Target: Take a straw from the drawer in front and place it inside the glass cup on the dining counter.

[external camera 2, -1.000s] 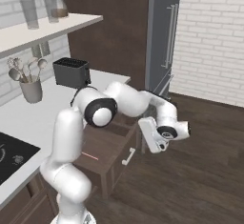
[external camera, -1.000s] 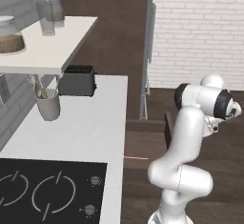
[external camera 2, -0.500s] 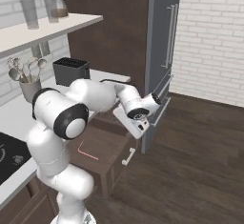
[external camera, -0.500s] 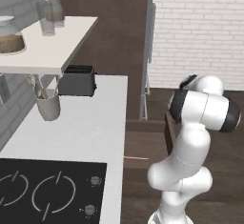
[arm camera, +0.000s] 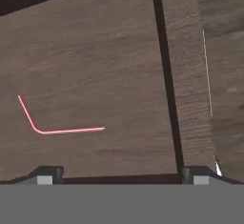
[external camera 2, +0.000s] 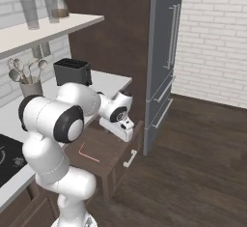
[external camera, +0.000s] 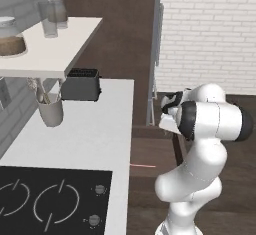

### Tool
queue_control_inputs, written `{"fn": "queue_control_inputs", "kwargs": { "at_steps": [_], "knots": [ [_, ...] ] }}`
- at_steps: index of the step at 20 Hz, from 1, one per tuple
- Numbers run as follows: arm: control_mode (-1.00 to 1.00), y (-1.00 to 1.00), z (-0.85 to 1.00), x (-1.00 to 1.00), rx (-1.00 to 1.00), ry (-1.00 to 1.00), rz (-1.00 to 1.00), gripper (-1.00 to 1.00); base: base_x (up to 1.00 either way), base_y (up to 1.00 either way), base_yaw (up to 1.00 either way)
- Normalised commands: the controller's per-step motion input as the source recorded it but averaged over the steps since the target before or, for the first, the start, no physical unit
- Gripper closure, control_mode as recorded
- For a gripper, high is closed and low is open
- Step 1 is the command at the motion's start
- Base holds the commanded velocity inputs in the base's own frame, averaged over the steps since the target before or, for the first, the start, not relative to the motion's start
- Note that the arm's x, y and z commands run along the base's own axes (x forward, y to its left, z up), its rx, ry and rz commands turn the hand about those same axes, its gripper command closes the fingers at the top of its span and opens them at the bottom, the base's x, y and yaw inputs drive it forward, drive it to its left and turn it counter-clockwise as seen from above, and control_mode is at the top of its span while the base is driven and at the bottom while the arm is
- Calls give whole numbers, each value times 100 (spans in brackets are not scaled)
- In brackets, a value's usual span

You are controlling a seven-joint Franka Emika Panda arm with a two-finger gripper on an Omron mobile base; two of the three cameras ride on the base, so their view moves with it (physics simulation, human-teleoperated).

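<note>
Bent straw in open drawer

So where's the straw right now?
The straw lies flat on the floor of the open drawer, below the open gripper, right of the white counter.

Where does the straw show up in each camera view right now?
Left base view: the straw is a short pink line on the open drawer floor, left of the arm.
Right base view: bent pink line in the drawer, below the claw.
Hand view: L-shaped, centre-left.
Shared landmark: the drawer's brown floor.
</note>
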Motion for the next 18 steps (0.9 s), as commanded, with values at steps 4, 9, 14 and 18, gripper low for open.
{"fn": "queue_control_inputs", "kwargs": {
  "at_steps": [4, 9, 14, 18],
  "knots": [
    [-100, 5, -17, 9, -10, 22, 0, -100, 0, 0, 0],
    [-100, 0, -19, 5, -4, 14, 0, -100, 0, 0, 0],
    [-100, 0, -28, 0, -3, 7, 0, -100, 0, 0, 0],
    [-100, 10, -32, 0, -4, 1, 0, -100, 0, 0, 0]
  ]
}}
